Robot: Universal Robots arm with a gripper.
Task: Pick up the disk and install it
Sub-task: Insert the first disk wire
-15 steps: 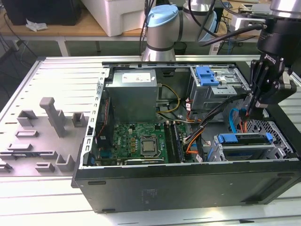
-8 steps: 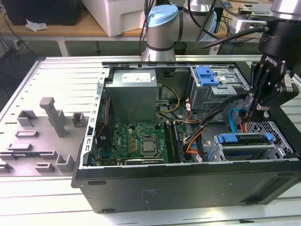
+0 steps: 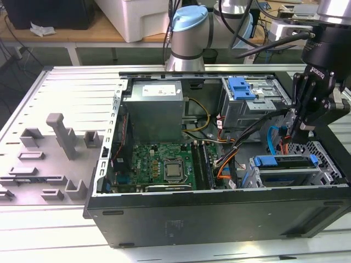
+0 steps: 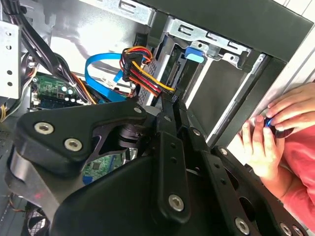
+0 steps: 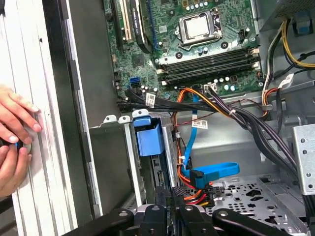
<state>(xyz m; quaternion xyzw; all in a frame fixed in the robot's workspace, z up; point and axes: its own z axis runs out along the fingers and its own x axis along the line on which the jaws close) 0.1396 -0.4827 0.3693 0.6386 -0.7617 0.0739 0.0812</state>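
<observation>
Gripper: black, tips down inside the case, jaws nearly together, probably with a cable plug between them. It hangs just beside the cable end of the cage, where the open side allows a straight reach from above.

Power lead and blue data cable: bunched just beside the tips, routed to this corner to serve the drive. Whether either is plugged in cannot be told.

Disk: slotted in the cage at the case's front corner, on the exterior view's right. It is seen edge-on, blue rail uppermost, label hidden. Judged already seated, since the gripper carries no disk.

Hands: a person's, resting on the table just outside the case wall, closed on a small dark-and-blue item. Probably kept outside the case to stay off the arm's path.

Board: green, on the case floor, processor in the socket, memory slots bare, well apart from the gripper.

Supply: grey box beyond the board, against the far wall.

Latch: bare blue plastic atop the far bay, unlabelled; not the disk.

Case: laid on its side, panel off, so every bay faces up.

Fixtures: grey blocks on the table, on the exterior view's left, well apart from the case.

Arm: base joint behind the case, farthest back.
</observation>
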